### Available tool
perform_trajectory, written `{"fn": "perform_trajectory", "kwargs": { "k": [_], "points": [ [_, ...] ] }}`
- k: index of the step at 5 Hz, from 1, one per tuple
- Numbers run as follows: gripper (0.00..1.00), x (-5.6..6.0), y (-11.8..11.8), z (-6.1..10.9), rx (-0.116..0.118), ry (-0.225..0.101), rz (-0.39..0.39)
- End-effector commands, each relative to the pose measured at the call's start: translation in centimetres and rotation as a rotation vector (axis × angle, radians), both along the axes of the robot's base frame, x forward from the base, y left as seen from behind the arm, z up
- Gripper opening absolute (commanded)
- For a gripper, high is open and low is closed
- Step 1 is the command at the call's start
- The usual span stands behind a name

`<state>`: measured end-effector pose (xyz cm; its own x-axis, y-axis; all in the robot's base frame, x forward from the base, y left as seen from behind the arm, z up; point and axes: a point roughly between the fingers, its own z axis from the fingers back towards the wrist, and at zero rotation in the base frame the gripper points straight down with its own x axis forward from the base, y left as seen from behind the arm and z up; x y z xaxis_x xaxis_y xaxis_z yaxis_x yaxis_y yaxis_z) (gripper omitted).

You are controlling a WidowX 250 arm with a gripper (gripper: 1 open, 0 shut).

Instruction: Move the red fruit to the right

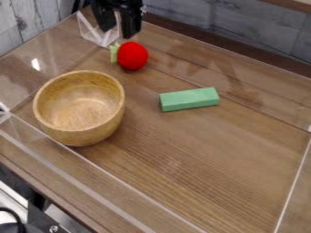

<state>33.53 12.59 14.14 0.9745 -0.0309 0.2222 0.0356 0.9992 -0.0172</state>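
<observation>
While the red fruit sits free on the table, just below and slightly to the right of the tool, nothing holds it: the dark fingers hang above it with a gap between them, and they carry nothing. A bit of green leaf shows on the side of the fruit nearest the tool.

Judging from this, the grasp is not yet made and the fruit lies toward the far left of the table, so the move to the right looks barely begun, or a fresh approach is needed. The next move would call for lowering the tool squarely over the fruit, closing on its round body without letting it roll, then carrying it rightward.

Further out, below and to the right of the tool, a flat green block lies on the path rightward, apart from the fruit; the carry should pass over or behind it. Well below the tool stands a wooden bowl, empty and off the route.

Brown wood grain covers the table, with low clear walls around its edges. Behind the tool runs a grey plank wall.
</observation>
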Motion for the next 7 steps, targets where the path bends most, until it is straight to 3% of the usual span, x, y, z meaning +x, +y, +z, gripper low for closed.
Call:
{"fn": "perform_trajectory", "kwargs": {
  "k": [1,2,4,5,6,7],
  "points": [
    [0.00,-0.8,-1.1,1.7,0.014,-0.069,-0.028],
    [0.00,-2.0,-4.6,2.3,-0.001,-0.065,-0.107],
    [0.00,-3.2,-11.1,0.2,-0.023,-0.047,-0.159],
    [0.00,-3.1,-10.7,0.3,-0.020,-0.057,-0.112],
    [1.00,-2.5,-8.3,1.2,-0.005,-0.075,0.027],
    [1.00,-1.3,-6.5,1.5,0.003,-0.112,0.112]
  ]
}}
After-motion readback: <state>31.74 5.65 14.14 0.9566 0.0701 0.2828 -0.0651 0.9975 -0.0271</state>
